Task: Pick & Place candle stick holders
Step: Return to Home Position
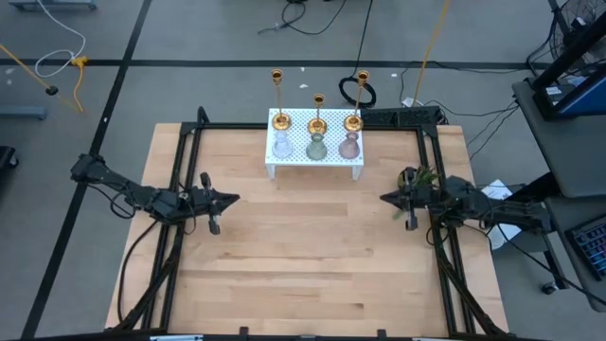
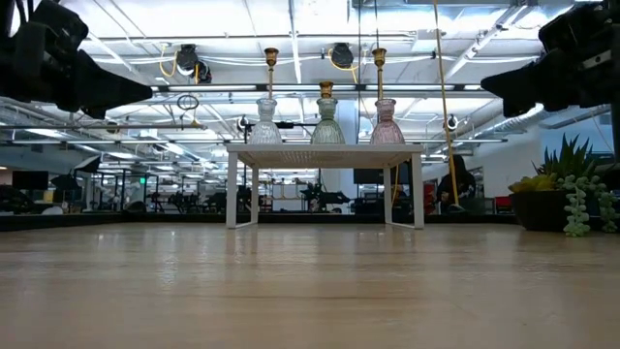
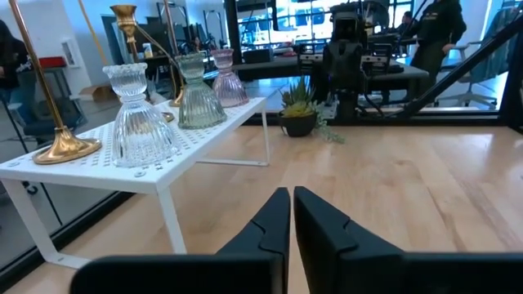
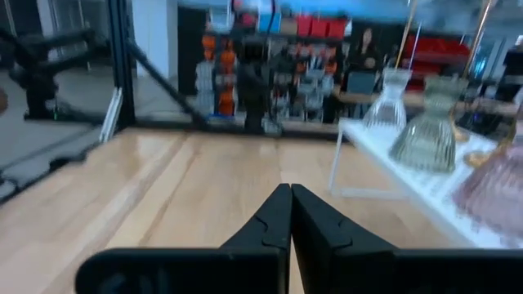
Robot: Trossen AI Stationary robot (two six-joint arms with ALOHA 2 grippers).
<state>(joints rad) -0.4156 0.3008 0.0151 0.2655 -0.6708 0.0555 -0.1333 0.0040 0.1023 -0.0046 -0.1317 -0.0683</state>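
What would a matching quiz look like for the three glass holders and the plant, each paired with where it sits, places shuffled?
Things:
1. clear holder
2. green holder
3. pink holder
4. plant

Places:
A. on the table, off the stand
B. stand, middle
C. stand, left end in the high view
D. stand, right end in the high view

Pairs: 1-C, 2-B, 3-D, 4-A

1. Far row on the white shelf (image 1: 315, 167), all upright: left gold candlestick (image 1: 280, 120), shorter middle candlestick (image 1: 318, 126), right candlestick (image 1: 353, 122).
2. Near row, upright, ribbed glass: clear holder (image 1: 282, 146) left, green holder (image 1: 316, 148) middle, pink holder (image 1: 349, 146) right.
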